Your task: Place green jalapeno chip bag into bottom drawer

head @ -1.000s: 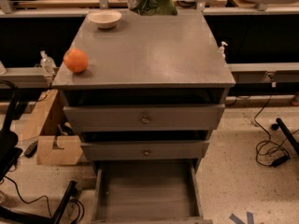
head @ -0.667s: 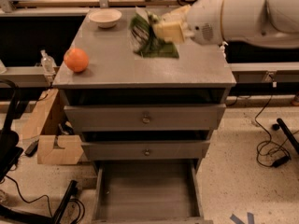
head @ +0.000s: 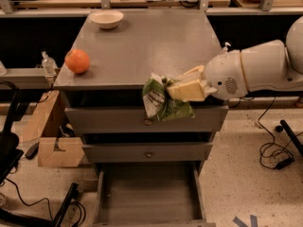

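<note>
Had the jaws of the gripper (head: 182,90) clamped on the green jalapeno chip bag (head: 158,103), dangling off the front edge of the surface (head: 142,46) across the top drawer (head: 109,119). Got swung forward and down from the back in the last second, so pretty much lined up above the bottom drawer (head: 147,193), lowering left to do. Found that drawer pulled open with nothing inside, white bowl (head: 107,19) looking empty too.

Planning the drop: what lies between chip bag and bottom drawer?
Camera view: the lower part of the top drawer front, then the middle drawer front; the tool holds the bag at the cabinet's front edge.
</note>
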Robot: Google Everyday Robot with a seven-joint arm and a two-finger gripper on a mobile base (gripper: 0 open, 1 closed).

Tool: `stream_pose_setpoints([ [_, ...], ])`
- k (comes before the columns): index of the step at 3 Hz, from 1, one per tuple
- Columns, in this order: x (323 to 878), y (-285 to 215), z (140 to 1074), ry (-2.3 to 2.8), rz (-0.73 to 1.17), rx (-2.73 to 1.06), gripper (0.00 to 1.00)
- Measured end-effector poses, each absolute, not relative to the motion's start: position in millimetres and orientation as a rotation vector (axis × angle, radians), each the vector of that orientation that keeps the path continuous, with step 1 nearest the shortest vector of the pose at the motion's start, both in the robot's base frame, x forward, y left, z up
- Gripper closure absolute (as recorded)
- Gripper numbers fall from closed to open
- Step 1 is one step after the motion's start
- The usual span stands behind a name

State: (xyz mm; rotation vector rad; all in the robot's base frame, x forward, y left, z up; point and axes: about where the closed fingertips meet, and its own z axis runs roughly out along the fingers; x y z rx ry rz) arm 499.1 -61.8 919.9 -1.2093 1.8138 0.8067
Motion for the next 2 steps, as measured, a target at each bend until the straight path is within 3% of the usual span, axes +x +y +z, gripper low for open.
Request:
stream_pose_setpoints([
  [2, 484.4, -61.4, 915.1, 1.823, 0.845, -1.25, 1.0],
])
